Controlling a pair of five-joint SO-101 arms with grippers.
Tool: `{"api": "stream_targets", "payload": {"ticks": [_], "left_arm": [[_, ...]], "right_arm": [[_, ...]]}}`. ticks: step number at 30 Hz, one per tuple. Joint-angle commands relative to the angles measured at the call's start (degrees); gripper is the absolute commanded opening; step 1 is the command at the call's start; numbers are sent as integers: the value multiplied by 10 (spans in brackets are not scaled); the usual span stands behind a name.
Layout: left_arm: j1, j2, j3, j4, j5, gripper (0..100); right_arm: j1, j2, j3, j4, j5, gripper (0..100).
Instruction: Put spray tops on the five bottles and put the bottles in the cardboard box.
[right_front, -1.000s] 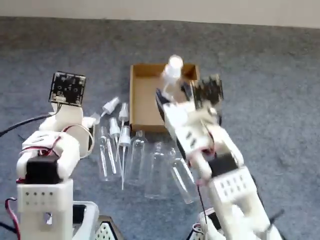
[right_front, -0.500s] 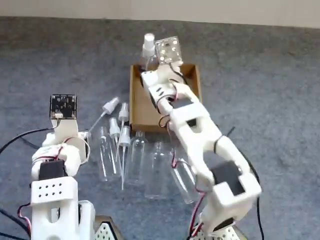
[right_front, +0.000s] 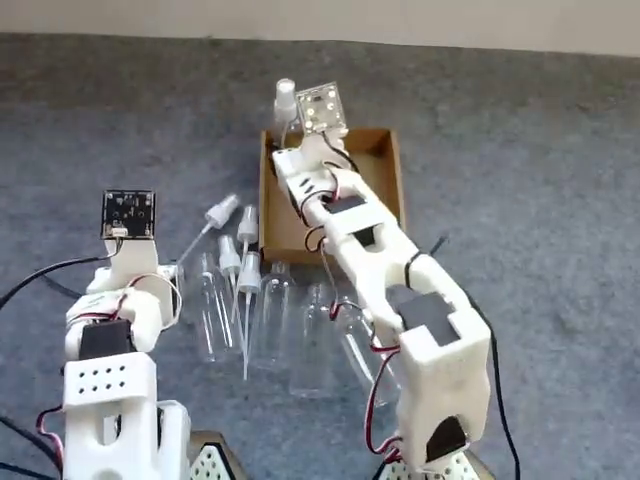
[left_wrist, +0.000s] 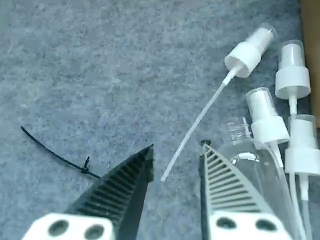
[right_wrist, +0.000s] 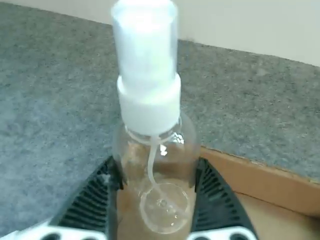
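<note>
One capped spray bottle (right_front: 285, 105) is gripped in the right jaws over the cardboard box's (right_front: 393, 185) far left corner, while four uncapped bottles (right_front: 270, 315) and four loose spray tops (right_front: 222, 211) lie on the surface near the spread, empty left jaws.

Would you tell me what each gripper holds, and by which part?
The right gripper holds a capped bottle by its clear body; the left gripper, open, holds nothing.

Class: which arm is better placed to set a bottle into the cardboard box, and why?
Right. The right gripper holds the capped bottle at the box's far corner; the left gripper is open by the loose spray tops, apart from the box.
</note>
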Motion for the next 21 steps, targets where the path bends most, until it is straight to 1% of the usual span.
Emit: {"api": "stream_targets", "payload": {"ticks": [1, 7, 10, 13, 17, 21], "left_arm": [[-7, -9, -2, -14, -2, 148], [-7, -9, -2, -14, -2, 148], [-7, -9, -1, -14, -2, 148], [-7, -9, -1, -14, -2, 148], [-7, -9, -1, -14, -2, 148], [-7, -9, -1, -14, -2, 148]], "right_arm": [[-7, 5, -46, -15, -7, 5], [-7, 20, -55, -18, -7, 9], [-7, 19, -52, -58, -7, 10], [-9, 18, -51, -66, -4, 19], [-14, 19, -49, -64, -6, 118], [-23, 18, -51, -23, -5, 193]]}}
